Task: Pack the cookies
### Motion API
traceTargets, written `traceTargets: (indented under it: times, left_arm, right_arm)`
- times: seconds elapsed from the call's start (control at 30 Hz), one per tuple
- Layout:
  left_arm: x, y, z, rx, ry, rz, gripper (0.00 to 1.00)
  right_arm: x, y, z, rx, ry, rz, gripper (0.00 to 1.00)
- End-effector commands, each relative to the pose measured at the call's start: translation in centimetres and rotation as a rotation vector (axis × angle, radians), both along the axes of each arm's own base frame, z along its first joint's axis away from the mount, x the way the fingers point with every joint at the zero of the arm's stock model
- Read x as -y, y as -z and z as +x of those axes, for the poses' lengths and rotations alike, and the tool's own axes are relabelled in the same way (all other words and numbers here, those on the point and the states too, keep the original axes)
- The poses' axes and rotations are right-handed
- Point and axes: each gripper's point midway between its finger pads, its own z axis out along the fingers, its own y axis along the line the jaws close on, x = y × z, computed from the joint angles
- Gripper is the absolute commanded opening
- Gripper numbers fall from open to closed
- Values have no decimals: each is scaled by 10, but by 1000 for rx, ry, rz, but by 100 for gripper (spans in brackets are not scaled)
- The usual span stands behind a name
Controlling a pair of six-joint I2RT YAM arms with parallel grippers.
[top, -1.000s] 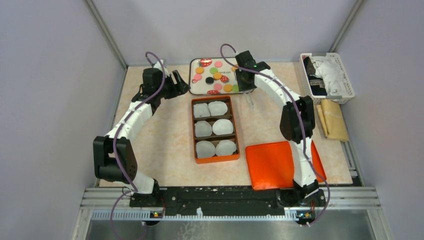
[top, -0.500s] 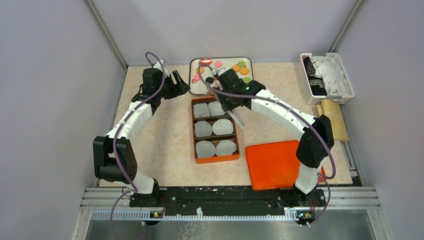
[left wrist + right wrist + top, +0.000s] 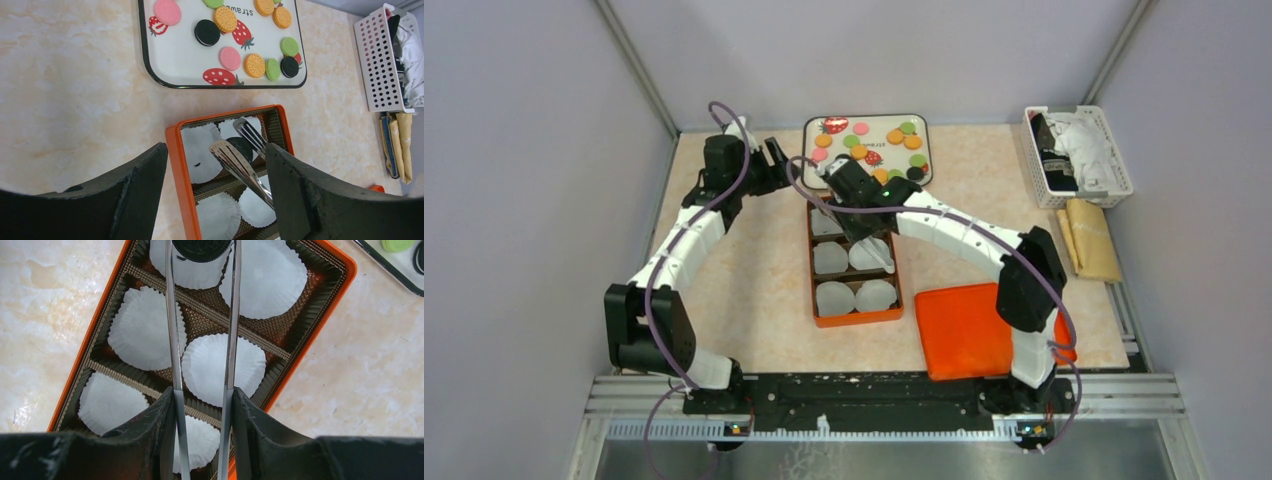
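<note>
Right wrist: clamping tongs [image 3: 232, 315] in right hand [image 3: 202, 405], black cookie [image 3: 200, 250] pinched over box's [image 3: 348, 271] far cup [image 3: 190, 276]; likely light, brittle, best held by rims.

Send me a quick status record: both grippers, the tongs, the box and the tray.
left gripper: open, empty, beside the near left corner of the tray
right gripper: shut on the tongs
tongs: tips pinch a black cookie over the far compartment of the box
box: orange, six white paper cups, no cookie lying in any visible cup
tray: many cookies left on it
</note>
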Motion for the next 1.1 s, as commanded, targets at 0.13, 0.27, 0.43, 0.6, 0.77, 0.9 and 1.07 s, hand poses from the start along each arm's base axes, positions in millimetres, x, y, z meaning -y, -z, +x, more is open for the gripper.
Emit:
traceTargets:
  times: [0.13,0.27,0.43,0.6,0.77,0.9,1.07]
  left_arm:
    - [-4,-20,-1,61,-11,15,78]
    - [-4,-18,-1,56,-9,19,78]
    - [-3,-17,-1,60,-3,17,79]
    - [-3,-16,-2,60,-1,19,79]
    - [-3,-16,-2,63,-1,20,79]
    - [-3,-15,-2,61,2,21,79]
    - [-3,-16,-2,65,3,21,79]
  right_arm:
    - [-28,0,16,22,-18,57,12]
    - [-28,7,17,14,-14,40,27]
    - [-32,10,20,15,-16,46,39]
    - [-37,3,24,30,-16,63,43]
    - [-41,0,27,35,-15,74,47]
    - [-43,-4,30,49,-10,80,47]
    - [-37,-25,35,100,20,91,46]
